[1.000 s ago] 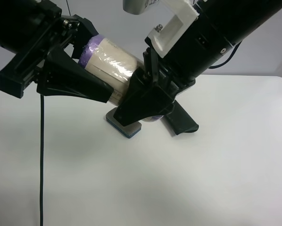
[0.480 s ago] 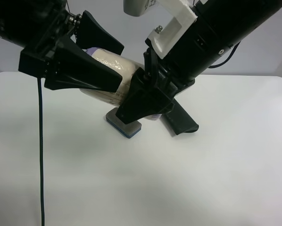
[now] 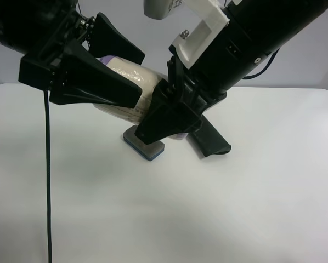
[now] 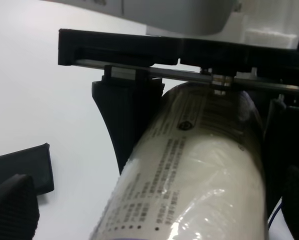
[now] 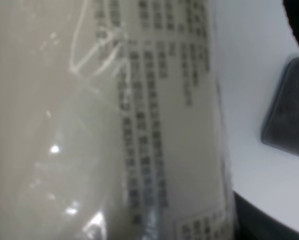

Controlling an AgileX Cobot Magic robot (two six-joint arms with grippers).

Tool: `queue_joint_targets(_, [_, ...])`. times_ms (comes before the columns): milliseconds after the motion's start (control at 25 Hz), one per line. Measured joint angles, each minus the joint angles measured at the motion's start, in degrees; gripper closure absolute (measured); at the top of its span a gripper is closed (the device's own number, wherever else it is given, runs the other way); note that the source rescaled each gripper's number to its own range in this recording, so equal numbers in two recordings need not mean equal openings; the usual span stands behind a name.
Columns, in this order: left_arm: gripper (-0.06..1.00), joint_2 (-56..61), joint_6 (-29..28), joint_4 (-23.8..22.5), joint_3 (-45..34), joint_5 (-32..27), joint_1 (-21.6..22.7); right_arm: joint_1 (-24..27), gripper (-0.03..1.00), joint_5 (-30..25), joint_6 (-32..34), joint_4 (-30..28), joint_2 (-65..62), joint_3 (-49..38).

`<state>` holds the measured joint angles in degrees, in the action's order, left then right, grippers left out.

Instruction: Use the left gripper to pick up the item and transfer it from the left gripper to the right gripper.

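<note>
Cream-beige cylindrical canister (image 3: pixel 120 112) with purple ends and small dark print hangs tilted in the air above the white tabletop (image 3: pixel 263 208). It is clamped at its lower end by the right claw (image 3: pixel 159 116), the bulky black one with the white angular bracket. The left claw (image 3: pixel 141 72), black with wedge-shaped fingers and a thin black cable, has its fingers spread wide apart on either side of the canister's upper end, while a grey-and-blue eraser block (image 3: pixel 143 145) and a flat dark case (image 3: pixel 210 141) lie on the tabletop below.
</note>
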<state>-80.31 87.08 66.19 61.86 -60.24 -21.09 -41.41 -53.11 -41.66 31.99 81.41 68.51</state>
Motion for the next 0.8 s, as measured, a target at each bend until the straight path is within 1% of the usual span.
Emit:
queue_joint_targets(240, [-0.04,1.72,-0.12,-0.06,0.36,0.06,0.00,0.00,0.96,0.00,0.00,0.00,0.00,0.00])
queue_joint_targets(320, [-0.04,2.98,-0.12,-1.00,0.36,0.06,0.00,0.00,0.96,0.00,0.00,0.00,0.00,0.00])
queue_joint_targets(480, [-0.04,5.94,-0.90,-4.71,0.36,0.31,0.00,0.00,0.96,0.00,0.00,0.00,0.00,0.00])
queue_joint_targets(640, [-0.04,9.94,-3.68,-9.17,0.36,0.44,0.00,0.00,0.96,0.00,0.00,0.00,0.00,0.00])
queue_joint_targets(760, [-0.04,13.44,-7.88,-12.92,0.36,0.83,0.00,0.00,0.96,0.00,0.00,0.00,0.00,0.00])
queue_joint_targets(800, [-0.04,14.76,-10.21,-13.83,0.36,0.88,0.00,0.00,0.96,0.00,0.00,0.00,0.00,0.00])
